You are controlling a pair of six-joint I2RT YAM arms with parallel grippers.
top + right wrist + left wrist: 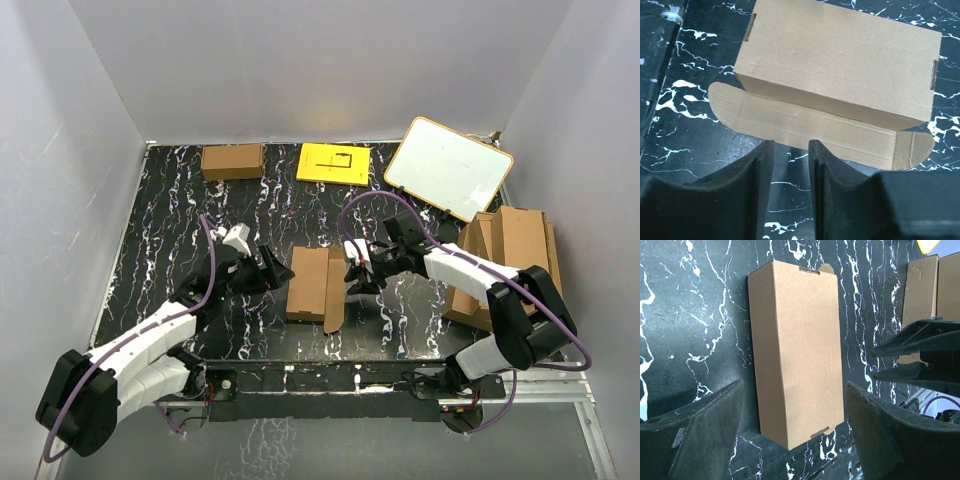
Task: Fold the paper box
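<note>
One long flap [805, 127] is what remains undone, as far as these views show; the paper box [308, 282] lies on its side in the middle of the table [170, 190], between the two arms, its body already squared up into a closed oblong. The flap lies flat on the marbled top on the side facing the right gripper [355, 272], with a rounded tab [720, 102] at each end. The right gripper's fingers [757, 190] stand only narrowly apart and hold nothing; their tips sit at the flap's free edge, though whether they touch it I cannot tell. The left gripper [280, 272] is spread wide on the opposite side, empty, with the box's long plain face straight ahead of it and apart from both fingers. The step in hand looks like closing the lid. The next move probably calls for the right fingers to get under or pinch the flap's edge and swing it up, while the left arm braces the far wall so the light carton does not slide; the tabs would then need tucking in.
</note>
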